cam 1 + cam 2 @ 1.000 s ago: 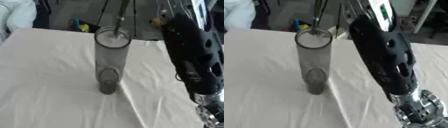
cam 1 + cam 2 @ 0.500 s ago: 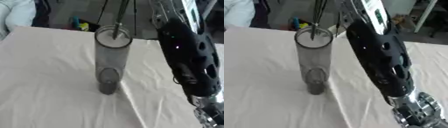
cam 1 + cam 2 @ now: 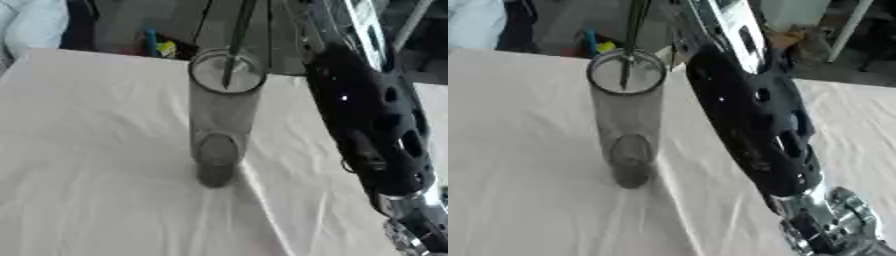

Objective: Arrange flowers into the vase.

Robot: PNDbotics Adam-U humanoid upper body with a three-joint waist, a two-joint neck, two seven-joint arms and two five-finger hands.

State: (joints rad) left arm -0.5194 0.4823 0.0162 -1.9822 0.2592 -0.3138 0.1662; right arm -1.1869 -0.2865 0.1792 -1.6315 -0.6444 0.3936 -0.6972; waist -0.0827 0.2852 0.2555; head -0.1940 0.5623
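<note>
looking down at the table, i see the vase (image 3: 222, 117), a tall clear cylinder standing upright on the white tablecloth (image 3: 87, 165), a little toward the far side and roughly in the middle of the cloth. a dark flower stem (image 3: 236, 45) comes down from above the top edge of the view and its lower end dips into the mouth of the vase, resting just inside the rim; the thin dark line beside it is a tripod leg standing behind the table. the blooms themselves are out of view.

my right arm (image 3: 754, 125) rises from the lower right corner, black shell with round holes and a silver joint near the bottom, and passes close beside the vase on its right, apart from the glass. my right hand is out of the picture past the top edge, so i cannot tell whether it is grasping the stem. my left hand shows in neither view.
</note>
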